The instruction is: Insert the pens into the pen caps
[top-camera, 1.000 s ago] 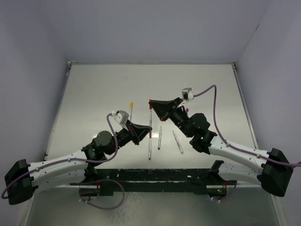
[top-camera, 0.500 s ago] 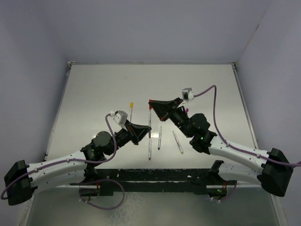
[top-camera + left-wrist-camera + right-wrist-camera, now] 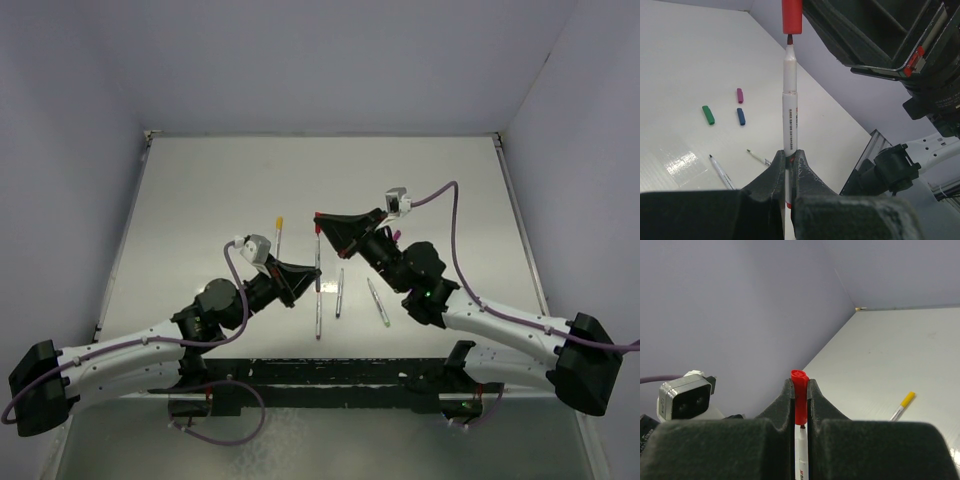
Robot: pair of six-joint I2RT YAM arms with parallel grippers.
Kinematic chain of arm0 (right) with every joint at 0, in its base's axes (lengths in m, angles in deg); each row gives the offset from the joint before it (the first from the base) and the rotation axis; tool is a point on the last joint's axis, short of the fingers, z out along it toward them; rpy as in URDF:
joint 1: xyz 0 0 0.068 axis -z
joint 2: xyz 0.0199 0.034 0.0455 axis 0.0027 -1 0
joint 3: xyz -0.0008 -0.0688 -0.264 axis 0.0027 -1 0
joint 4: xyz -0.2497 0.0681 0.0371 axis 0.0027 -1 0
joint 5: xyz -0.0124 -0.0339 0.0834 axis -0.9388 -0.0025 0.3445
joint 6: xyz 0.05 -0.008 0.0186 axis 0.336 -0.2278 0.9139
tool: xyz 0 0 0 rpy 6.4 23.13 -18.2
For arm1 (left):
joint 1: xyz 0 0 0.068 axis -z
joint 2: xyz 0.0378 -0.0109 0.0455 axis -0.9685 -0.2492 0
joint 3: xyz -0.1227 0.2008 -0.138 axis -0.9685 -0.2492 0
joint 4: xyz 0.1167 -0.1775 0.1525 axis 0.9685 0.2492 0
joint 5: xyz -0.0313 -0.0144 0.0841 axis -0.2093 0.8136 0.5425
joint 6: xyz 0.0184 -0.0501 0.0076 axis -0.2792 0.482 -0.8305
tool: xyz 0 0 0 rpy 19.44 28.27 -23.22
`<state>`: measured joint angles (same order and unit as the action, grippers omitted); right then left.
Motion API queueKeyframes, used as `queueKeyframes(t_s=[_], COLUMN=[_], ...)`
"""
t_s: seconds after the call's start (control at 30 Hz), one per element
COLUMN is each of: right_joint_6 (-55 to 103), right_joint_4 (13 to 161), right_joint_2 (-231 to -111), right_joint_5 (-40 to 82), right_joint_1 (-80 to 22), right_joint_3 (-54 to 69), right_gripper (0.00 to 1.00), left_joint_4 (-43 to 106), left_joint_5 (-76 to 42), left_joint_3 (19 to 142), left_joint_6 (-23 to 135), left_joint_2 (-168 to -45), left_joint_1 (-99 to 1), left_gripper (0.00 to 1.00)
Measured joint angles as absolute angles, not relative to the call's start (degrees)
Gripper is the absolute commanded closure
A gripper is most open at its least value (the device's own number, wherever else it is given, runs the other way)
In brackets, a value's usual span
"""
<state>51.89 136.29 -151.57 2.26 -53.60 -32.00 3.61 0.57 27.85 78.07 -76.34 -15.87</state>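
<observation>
Clamping white-barrelled pen (image 3: pixel 790 100), left jaws put its tip at red cap (image 3: pixel 791 16) pinched in right jaws; nearly unchanged from earlier.

A robotics laboratory cell is being shown: a white table (image 3: pixel 220 190) is being enclosed by plain lilac walls (image 3: pixel 320 60).

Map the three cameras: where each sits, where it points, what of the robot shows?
Top external: above and behind the bases, looking down at the table; both arms, left gripper and right gripper.
Left wrist: on left arm, looking along its fingers up the pen to the red cap.
Right wrist: on right arm, looking past its fingers pinching that cap.
Shared: both wrist views show pen tip at cap mouth.
</observation>
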Motion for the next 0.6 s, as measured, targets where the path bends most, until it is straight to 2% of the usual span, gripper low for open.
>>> queueKeyframes(t_s=[0.6], right_joint_6=[52.29], right_joint_4=[137.12], right_joint_2=[-152.43], right_joint_5=[2.26], right_joint_1=[-54.41], right_joint_3=[-32.76], right_gripper=[1.00], left_joint_4=[4.42], left_joint_5=[1.57], left_joint_3=[26.93], left_joint_6=[78.07], left_joint_2=[-74.33], left_joint_1=[-15.87], left_gripper=[1.00])
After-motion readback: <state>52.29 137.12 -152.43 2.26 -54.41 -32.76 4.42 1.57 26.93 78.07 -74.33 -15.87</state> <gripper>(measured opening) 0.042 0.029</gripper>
